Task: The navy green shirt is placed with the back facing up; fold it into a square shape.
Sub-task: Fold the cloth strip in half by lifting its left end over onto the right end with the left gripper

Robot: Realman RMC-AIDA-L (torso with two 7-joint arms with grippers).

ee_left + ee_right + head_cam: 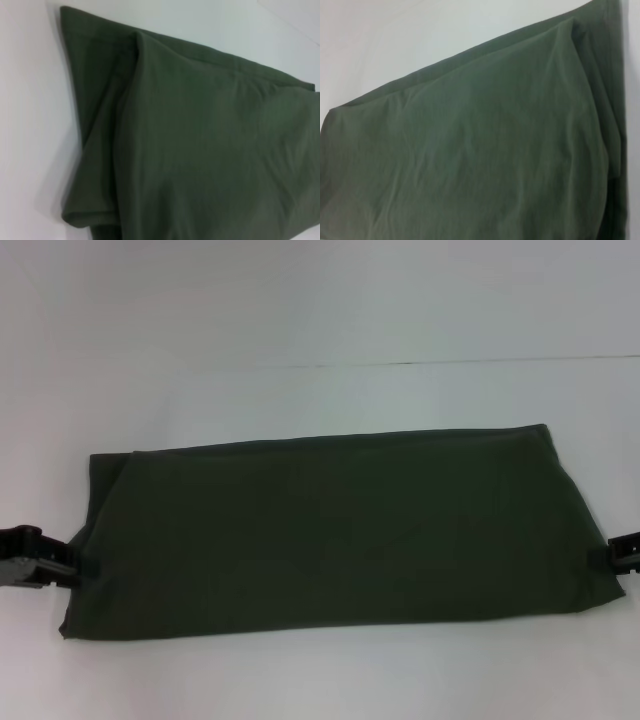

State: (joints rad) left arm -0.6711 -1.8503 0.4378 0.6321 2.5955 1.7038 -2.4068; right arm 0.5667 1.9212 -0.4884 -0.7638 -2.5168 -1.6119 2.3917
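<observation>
Navy green shirt [340,530] folded into long band, plain side up, flat on white table [320,320], left gripper [78,562] at shirt's left end, right gripper [612,552] at its right end, can't tell finger state for either.

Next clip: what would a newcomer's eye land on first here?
The navy green shirt, folded into a long dark band, plain side up, lying across the middle of the white table. Then the left gripper at its left end and the right gripper at its right end.
</observation>
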